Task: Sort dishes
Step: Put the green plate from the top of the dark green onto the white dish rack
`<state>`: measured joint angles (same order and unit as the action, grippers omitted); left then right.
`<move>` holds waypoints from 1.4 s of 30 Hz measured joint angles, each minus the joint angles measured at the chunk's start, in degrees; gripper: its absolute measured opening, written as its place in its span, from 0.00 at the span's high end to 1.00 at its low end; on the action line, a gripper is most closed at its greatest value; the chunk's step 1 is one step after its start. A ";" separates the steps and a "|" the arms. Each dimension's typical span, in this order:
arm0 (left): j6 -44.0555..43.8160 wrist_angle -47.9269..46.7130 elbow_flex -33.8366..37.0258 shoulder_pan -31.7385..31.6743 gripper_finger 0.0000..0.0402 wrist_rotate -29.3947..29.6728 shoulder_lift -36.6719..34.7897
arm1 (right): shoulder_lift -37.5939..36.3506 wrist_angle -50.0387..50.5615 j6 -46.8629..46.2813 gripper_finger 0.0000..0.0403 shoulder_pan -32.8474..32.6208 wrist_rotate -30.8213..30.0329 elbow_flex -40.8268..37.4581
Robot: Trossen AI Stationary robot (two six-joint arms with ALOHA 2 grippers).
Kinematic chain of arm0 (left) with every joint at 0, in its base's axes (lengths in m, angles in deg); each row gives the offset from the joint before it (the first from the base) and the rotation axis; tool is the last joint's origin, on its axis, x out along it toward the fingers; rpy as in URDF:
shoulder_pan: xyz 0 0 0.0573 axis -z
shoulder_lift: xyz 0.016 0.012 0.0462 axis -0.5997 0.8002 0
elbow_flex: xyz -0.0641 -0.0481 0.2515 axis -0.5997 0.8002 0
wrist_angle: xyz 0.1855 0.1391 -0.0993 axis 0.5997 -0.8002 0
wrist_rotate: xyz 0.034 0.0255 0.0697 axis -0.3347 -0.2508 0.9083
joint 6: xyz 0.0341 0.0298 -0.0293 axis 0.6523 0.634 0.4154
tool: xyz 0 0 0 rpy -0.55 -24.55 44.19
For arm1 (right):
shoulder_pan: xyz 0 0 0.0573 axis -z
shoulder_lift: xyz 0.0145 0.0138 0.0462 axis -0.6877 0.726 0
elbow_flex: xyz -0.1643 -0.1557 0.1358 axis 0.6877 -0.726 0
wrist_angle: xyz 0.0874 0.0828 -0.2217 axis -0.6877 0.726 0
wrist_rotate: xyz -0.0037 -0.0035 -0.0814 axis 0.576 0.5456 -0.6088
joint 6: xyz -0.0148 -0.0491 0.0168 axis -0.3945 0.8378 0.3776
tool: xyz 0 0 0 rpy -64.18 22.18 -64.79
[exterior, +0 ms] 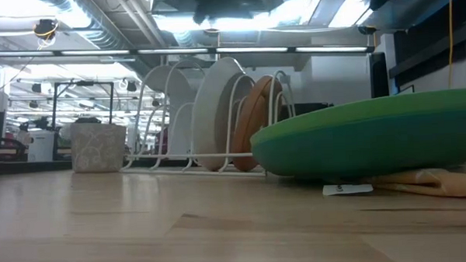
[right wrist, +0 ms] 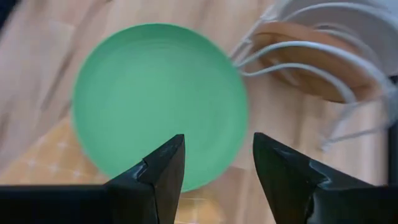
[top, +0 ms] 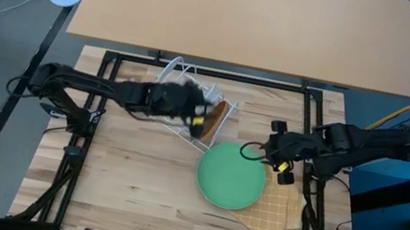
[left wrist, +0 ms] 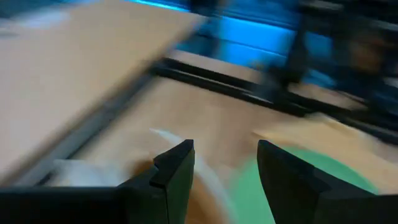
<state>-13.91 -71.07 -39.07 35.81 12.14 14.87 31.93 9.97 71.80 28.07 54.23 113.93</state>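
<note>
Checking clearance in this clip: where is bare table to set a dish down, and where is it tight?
Bare wood fills the table's left and near side, below the left arm and left of the green plate. It is crowded between the rack, the plate and the cloth, where both grippers hover, left and right.

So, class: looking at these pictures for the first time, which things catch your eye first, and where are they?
The green plate stands out first, lying flat near the table's middle, partly on the yellow checked cloth. Just behind it the white wire rack holds plates on edge, a brown plate among them. The left tool is over the rack and the right tool is open by the green plate's edge.
</note>
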 joint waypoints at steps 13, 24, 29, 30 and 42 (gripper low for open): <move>15.13 -2.45 0.11 18.57 0.59 -10.41 9.49 | 8.76 -1.22 -4.12 0.52 -0.02 2.47 0.00; 18.66 -3.32 0.13 21.61 0.59 -9.16 17.72 | 11.03 -6.38 -14.02 0.52 -0.04 7.74 0.00; 21.84 -1.79 0.13 20.69 0.59 -9.18 21.50 | 11.03 -8.57 -15.26 0.52 -0.04 8.67 0.00; 22.55 -1.24 0.13 20.43 0.59 -9.16 22.05 | 11.03 -9.02 -15.29 0.52 -0.04 8.67 0.00; 26.11 -0.70 0.11 18.62 0.59 -12.90 23.45 | 11.01 -15.09 -19.67 0.52 -0.04 9.50 0.00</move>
<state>12.20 -71.77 -38.96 54.43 -0.76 38.32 42.94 -5.13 52.13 28.03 63.73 113.93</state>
